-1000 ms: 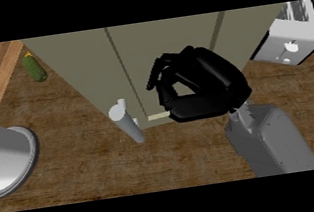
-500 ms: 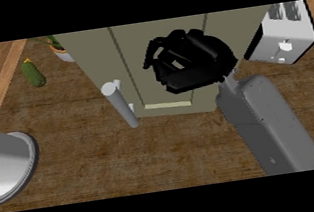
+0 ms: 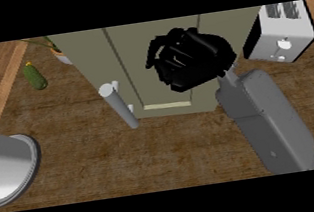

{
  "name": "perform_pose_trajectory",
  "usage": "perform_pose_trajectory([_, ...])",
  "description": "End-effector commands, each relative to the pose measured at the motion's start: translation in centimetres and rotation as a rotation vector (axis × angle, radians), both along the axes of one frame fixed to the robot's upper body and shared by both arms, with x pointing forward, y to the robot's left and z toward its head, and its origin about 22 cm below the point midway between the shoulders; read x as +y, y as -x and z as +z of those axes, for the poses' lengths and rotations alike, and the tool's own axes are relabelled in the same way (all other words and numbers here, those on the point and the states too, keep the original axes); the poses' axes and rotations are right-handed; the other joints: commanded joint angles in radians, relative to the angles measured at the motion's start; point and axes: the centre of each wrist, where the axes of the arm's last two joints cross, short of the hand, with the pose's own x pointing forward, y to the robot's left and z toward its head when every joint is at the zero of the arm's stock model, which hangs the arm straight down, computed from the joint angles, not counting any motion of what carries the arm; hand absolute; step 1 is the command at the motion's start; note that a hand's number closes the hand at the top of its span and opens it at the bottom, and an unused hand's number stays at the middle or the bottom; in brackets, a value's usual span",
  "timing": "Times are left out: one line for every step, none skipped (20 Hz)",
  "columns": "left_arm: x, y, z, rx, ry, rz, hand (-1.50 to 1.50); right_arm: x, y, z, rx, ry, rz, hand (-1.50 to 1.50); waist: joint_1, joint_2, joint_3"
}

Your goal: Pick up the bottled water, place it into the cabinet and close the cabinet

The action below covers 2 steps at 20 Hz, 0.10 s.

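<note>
The olive-grey cabinet (image 3: 161,62) stands in the middle of the wooden counter, seen from above. Its long grey door handle (image 3: 120,104) sticks out at the front left. A pale strip (image 3: 166,105) shows at the cabinet's lower front edge. My right hand (image 3: 187,61) hovers over the cabinet's right half with its black fingers curled inward, and its grey forearm (image 3: 266,118) runs down to the lower right. No bottled water shows anywhere; whether one is hidden under the hand I cannot tell. My left hand is out of sight.
A white toaster (image 3: 281,32) stands just right of the cabinet, close to my right wrist. A large grey pot (image 3: 1,170) sits at the lower left. A green cucumber (image 3: 35,76) and a potted plant (image 3: 60,53) lie at the upper left.
My right hand has moved farther back over the cabinet's top, and the forearm has followed. The view has shifted, bringing the potted plant into sight.
</note>
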Motion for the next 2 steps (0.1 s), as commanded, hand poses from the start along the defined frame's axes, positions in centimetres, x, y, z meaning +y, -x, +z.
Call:
perform_pose_trajectory([0.7,-0.7,0.1,0.002,-0.008,-0.005,-1.5,3.8,-1.7,2.6,0.008,0.015,0.011,1.5,0.036,0.032,-0.033])
perform_pose_trajectory([-0.1,0.5,0.3,0.008,0.003,-0.034,-1.5,3.4,-1.8,1.7,0.029,0.024,0.001,1.5,0.062,0.028,-0.033])
